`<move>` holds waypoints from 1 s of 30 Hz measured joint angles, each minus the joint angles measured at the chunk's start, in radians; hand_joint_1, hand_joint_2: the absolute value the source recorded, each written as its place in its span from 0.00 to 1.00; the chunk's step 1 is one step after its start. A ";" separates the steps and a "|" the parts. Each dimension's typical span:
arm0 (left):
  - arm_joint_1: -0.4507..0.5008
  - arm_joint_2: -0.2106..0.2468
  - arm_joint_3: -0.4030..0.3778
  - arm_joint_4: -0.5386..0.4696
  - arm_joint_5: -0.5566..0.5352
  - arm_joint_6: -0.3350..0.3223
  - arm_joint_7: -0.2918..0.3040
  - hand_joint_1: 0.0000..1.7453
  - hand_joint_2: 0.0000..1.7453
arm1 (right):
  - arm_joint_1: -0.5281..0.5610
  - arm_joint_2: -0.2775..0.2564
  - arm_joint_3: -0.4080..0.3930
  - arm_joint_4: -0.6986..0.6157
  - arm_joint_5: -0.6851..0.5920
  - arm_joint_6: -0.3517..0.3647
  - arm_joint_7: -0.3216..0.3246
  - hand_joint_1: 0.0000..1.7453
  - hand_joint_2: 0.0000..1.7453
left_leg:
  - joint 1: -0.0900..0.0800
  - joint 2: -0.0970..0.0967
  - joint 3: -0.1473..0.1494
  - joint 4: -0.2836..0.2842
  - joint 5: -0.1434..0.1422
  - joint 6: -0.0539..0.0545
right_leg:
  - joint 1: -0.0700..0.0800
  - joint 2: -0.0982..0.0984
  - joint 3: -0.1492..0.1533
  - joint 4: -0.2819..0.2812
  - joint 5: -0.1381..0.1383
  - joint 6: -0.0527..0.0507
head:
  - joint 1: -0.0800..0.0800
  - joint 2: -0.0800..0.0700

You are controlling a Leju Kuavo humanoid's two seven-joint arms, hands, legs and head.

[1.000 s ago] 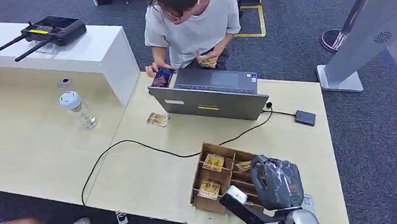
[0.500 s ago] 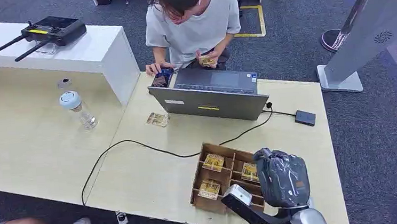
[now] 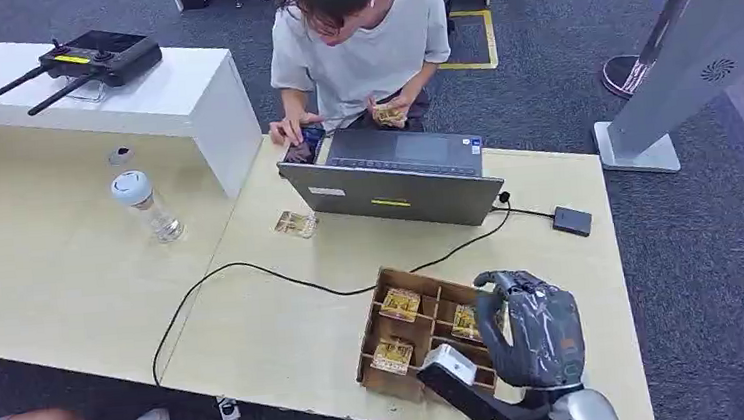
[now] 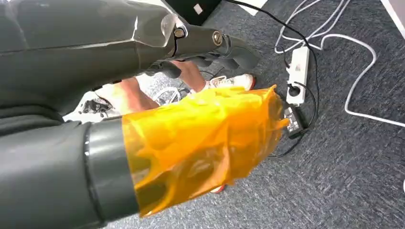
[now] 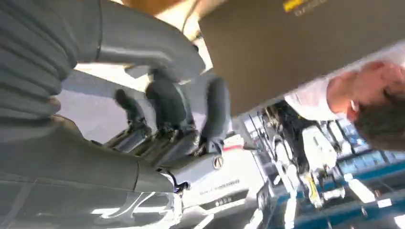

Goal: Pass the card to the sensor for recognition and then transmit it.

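Tabletop tray (image 3: 377, 322) cards (image 3: 400, 303) lie flat (lengthwise toward laptop (image 3: 396, 180)); right robot hand (image 3: 530, 330) curled, empty.

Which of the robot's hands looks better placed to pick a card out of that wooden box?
Probably the right hand: it hovers at the compartmented wooden box of yellow cards. The left hand hangs over the floor.

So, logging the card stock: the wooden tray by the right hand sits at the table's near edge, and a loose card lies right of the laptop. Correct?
Not quite. The head view shows the loose card left of the laptop; the rest about the wooden tray and right hand holds.
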 joint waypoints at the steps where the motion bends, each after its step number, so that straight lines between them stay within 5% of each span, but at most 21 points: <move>1: 0.000 0.000 0.000 0.000 0.000 0.000 0.000 0.00 0.00 | 0.000 0.000 0.000 0.000 -0.002 0.005 0.002 0.00 1.00 | 0.000 0.000 0.000 0.000 0.000 0.000 | 0.000 0.000 0.000 0.000 0.000 0.000 | 0.000 0.000; 13: 0.000 0.000 0.002 0.000 -0.003 0.001 0.000 0.00 0.00 | 0.001 -0.002 0.000 0.028 -0.021 0.017 0.002 0.00 1.00 | 0.000 0.000 0.000 0.000 0.000 0.000 | 0.000 0.000 0.000 0.000 0.000 0.000 | 0.000 0.000; 30: 0.000 0.000 0.018 0.000 0.000 0.003 -0.002 0.00 0.00 | 0.013 -0.002 0.001 0.074 -0.037 0.026 0.002 0.20 1.00 | 0.000 0.000 0.000 0.000 0.000 0.000 | 0.000 0.000 0.000 0.000 0.000 0.000 | 0.000 0.000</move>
